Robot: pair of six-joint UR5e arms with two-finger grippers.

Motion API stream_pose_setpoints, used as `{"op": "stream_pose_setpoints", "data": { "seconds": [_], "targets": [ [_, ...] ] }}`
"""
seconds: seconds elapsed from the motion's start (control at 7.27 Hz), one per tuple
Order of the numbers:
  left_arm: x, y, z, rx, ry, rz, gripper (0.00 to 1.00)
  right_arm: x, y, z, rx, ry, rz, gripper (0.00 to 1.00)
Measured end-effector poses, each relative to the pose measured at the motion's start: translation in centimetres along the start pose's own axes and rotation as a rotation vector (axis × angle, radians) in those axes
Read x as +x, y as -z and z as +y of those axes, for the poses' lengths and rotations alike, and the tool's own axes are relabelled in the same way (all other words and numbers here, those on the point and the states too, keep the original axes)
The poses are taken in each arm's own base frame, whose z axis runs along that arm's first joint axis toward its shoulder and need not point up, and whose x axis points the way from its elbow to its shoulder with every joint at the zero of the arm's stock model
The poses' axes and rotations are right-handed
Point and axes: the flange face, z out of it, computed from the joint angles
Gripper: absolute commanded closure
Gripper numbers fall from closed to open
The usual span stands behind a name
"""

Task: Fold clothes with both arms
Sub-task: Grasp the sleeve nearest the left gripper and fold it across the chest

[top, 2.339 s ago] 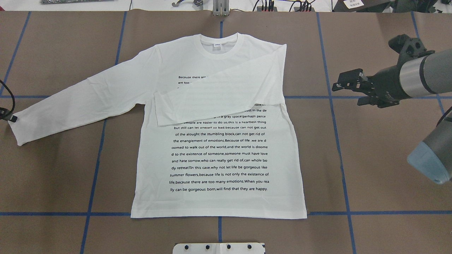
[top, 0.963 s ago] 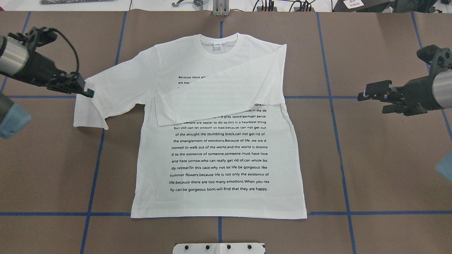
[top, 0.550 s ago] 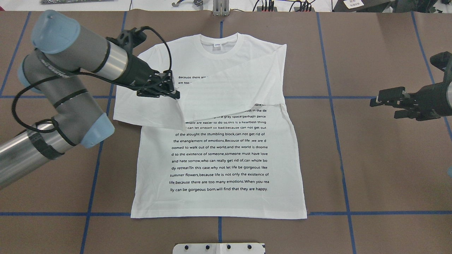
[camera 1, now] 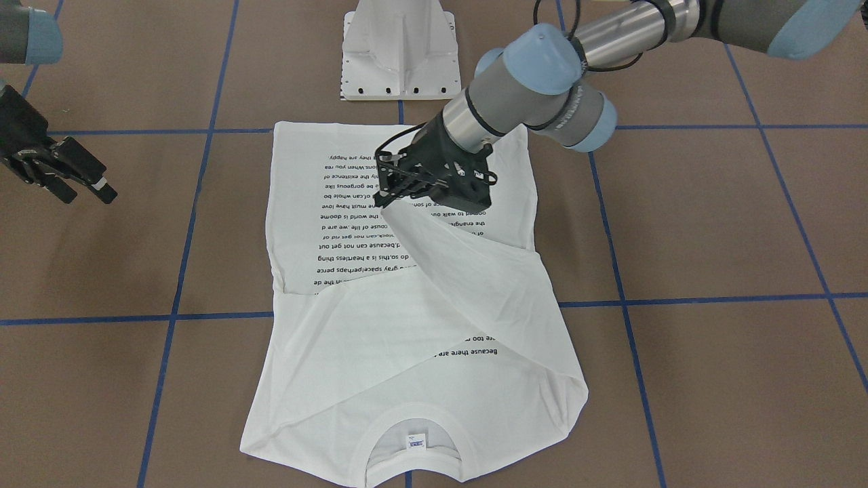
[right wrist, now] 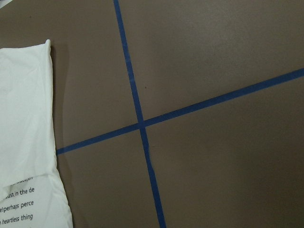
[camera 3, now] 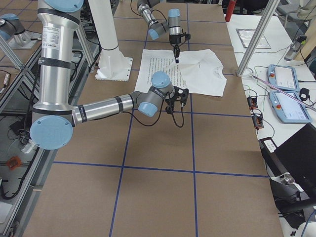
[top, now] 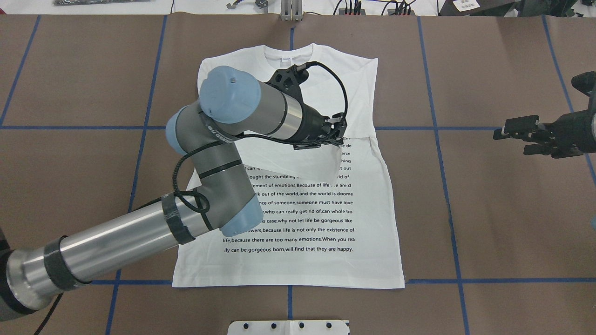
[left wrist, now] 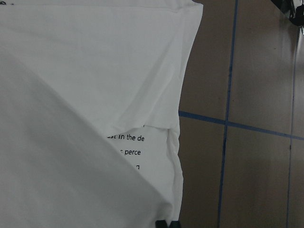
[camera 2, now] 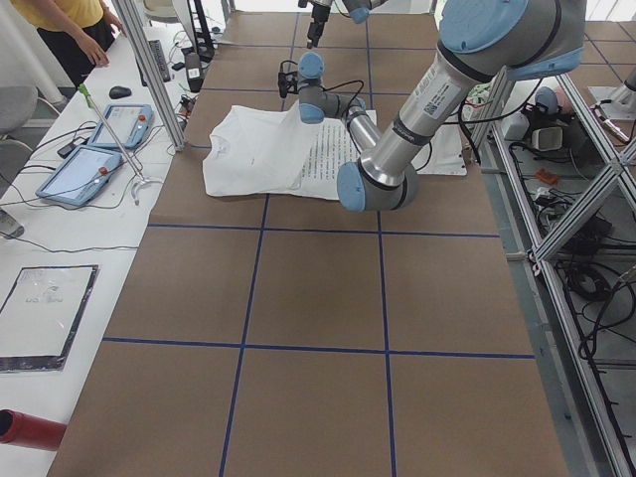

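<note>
1 T-shirt (top: 298, 209), 2 arms (camera 1: 536, 88) (camera 1: 20, 34), 1 pedestal (camera 1: 399, 47), 2 tablets (camera 2: 124, 124) (camera 2: 79, 174), 1 person (camera 2: 70, 30).

The white T-shirt (right wrist: 23, 109) edge (black text (right wrist: 19, 206) lowest) lies left of crossing blue tape lines (right wrist: 141, 124).

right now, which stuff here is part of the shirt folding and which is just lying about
Part of the job: white T-shirt; left gripper, shut on its sleeve; right gripper, open, off to the side.
Just lying about: white pedestal base; two tablets on the side bench; red cylinder.
</note>
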Motion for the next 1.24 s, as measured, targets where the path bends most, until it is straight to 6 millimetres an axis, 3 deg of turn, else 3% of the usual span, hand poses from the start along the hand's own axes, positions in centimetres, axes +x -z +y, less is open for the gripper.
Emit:
{"op": "stream_pose_setpoints", "data": {
  "seconds": [0.14,0.41,0.55,0.69,0.83,1.24],
  "targets": [
    [1.9,-2.8,0.8,0.018,0.003,-0.013,1.0,0.3,-0.2,-0.1,0.003,0.001,-0.004,0.01],
    [3.0,-6.5,3.1,0.057,0.001,-0.03,1.0,0.4,-0.3,-0.2,0.004,0.002,-0.007,0.01],
    [3.0,-7.5,3.8,0.069,-0.001,-0.028,0.81,0.4,-0.4,-0.3,0.004,0.002,-0.007,0.01],
    [3.0,-8.0,4.1,0.074,-0.003,-0.027,0.3,0.4,-0.5,-0.4,0.004,0.0,-0.006,0.01],
    [3.1,-8.1,4.2,0.077,-0.003,-0.027,0.13,0.3,-0.5,-0.4,0.004,-0.003,-0.007,0.01],
    [3.7,-7.3,4.3,0.081,0.026,-0.008,0.14,-0.8,-0.9,-0.1,0.0,-0.026,-0.02,0.0]
  ]
}}
